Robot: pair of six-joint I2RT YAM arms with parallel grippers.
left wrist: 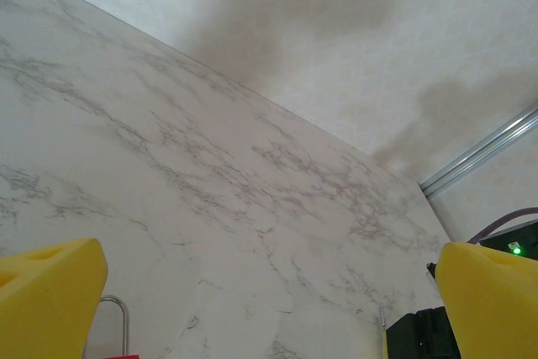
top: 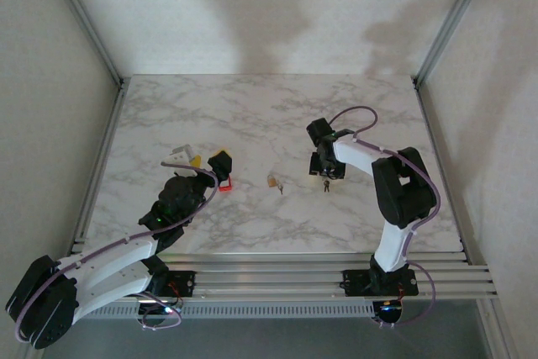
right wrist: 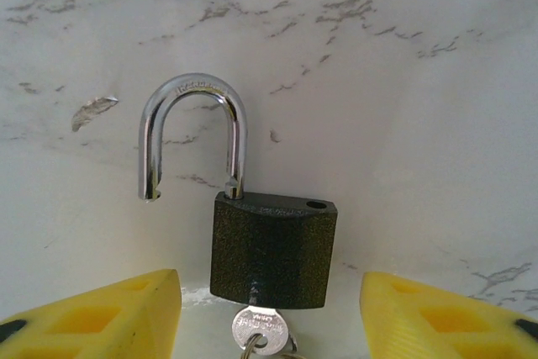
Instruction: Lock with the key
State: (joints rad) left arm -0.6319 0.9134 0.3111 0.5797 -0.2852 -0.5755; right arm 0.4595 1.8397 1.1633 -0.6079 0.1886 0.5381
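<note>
Right gripper has its 2 yellow fingers spread wide, pinching nothing, flanking the dark padlock at lower centre. Its shackle is swung open, and the key sits in its base. From above, the right arm folds leftward toward mid-frame. Left gripper is likewise spread.

Open black padlock, key inserted

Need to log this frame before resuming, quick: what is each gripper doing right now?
Left gripper: open, holding nothing.
Right gripper: open, straddling the black padlock without gripping it.
</note>
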